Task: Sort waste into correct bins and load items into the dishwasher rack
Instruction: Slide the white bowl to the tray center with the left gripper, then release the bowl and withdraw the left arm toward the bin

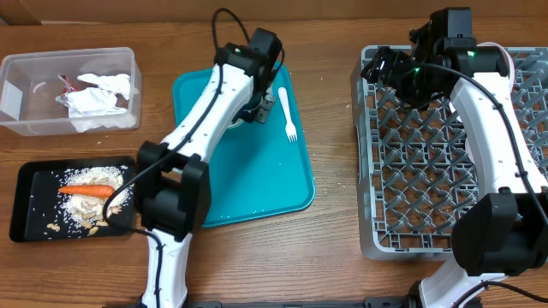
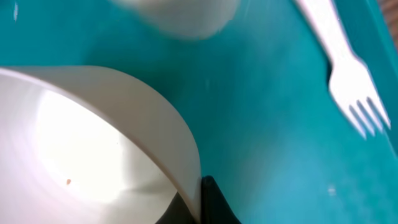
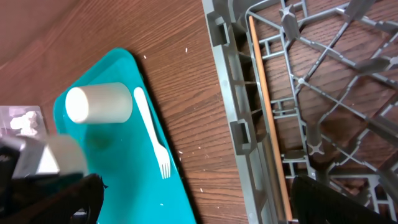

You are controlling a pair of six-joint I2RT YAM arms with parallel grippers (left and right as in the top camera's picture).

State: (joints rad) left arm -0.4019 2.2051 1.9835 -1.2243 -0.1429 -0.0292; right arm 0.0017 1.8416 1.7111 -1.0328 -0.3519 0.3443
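Note:
My left gripper [image 2: 200, 202] is shut on the rim of a small white bowl [image 2: 93, 149] above the teal tray [image 1: 248, 184]; one finger is inside the bowl and one outside. In the overhead view the bowl [image 1: 240, 118] is mostly hidden under the left arm. A white cup [image 2: 180, 15] lies just beyond it, and it also shows in the right wrist view [image 3: 99, 104]. The white fork [image 1: 288, 113] lies on the tray's right side. My right gripper [image 1: 385, 68] is open and empty over the grey rack's [image 1: 445, 231] far left corner. I see no plate.
The clear tub [image 1: 21, 94] at the far left holds a crumpled white napkin [image 1: 98, 98]. The black tray [image 1: 30, 222] holds a carrot [image 1: 86, 190] and beige scraps. A thin wooden stick [image 3: 267, 112] lies along the rack's left wall.

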